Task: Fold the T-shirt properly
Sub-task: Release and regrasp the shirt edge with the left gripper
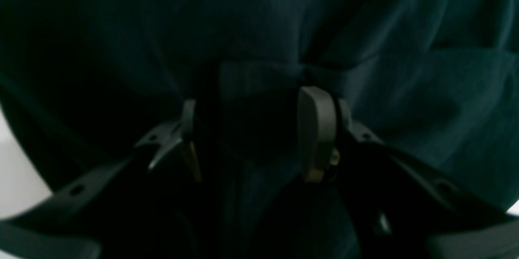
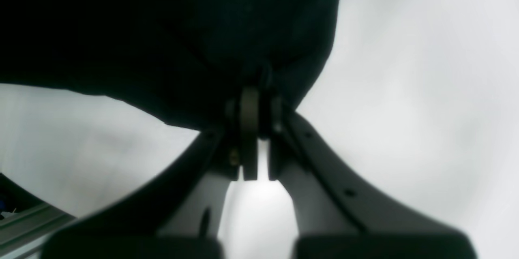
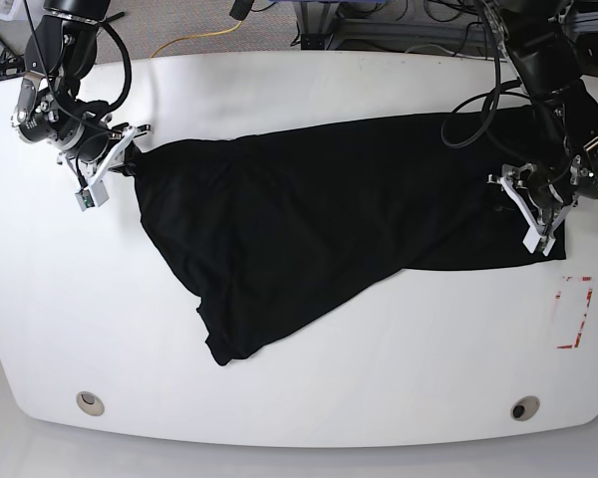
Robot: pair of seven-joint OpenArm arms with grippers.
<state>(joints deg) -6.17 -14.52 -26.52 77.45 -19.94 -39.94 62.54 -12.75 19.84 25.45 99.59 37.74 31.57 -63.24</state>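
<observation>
The black T-shirt (image 3: pixel 329 209) lies spread across the white table, plain side up, its near part trailing down to a corner at the front. At its left end in the base view, my right gripper (image 3: pixel 132 161) is shut on a pinch of the cloth, and the right wrist view shows its jaws (image 2: pixel 259 88) pressed together on the black edge. My left gripper (image 3: pixel 513 194) is over the shirt's right end. In the left wrist view its fingers (image 1: pixel 318 129) stand apart, with dark fabric (image 1: pixel 405 88) bunched between and beyond them.
A red-outlined rectangle (image 3: pixel 575 312) is marked on the table (image 3: pixel 299 388) at the right, just past the shirt. Two round holes (image 3: pixel 90 402) sit near the front edge. Cables and an aluminium frame run behind the table's far edge.
</observation>
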